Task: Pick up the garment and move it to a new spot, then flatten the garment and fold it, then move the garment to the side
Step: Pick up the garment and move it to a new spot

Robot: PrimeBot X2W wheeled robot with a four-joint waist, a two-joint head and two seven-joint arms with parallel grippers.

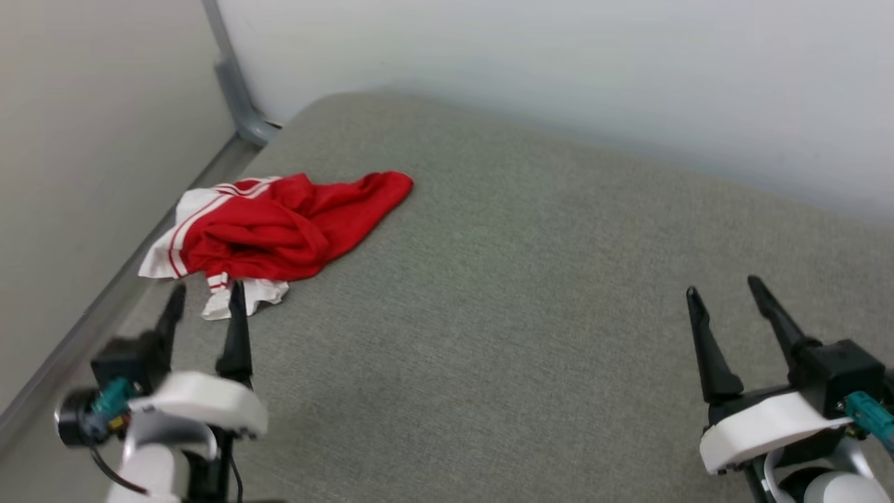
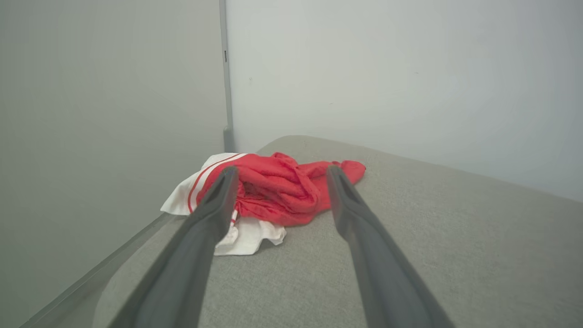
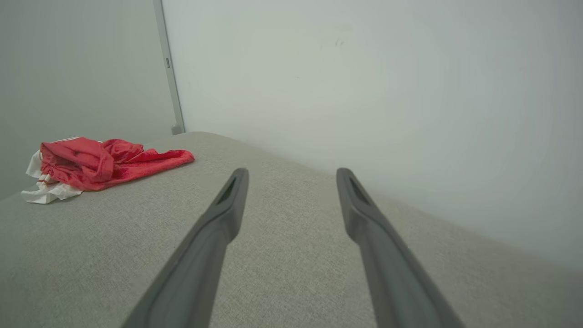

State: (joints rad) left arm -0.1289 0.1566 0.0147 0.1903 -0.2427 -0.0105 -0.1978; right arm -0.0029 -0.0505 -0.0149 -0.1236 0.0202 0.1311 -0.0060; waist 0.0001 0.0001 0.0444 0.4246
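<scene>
The garment is a red shirt with white striped sleeves, lying crumpled near the left edge of the grey padded surface. My left gripper stands open just in front of it, fingertips close to the white sleeve, nothing between them. In the left wrist view the garment lies straight ahead between the open left gripper fingers. My right gripper is open at the lower right, far from the cloth. From the right wrist the garment sits at the far left, and the right gripper is empty.
Pale walls meet in a corner behind the surface, with a grey metal post and rail along the left edge. Bare grey surface stretches between the two grippers.
</scene>
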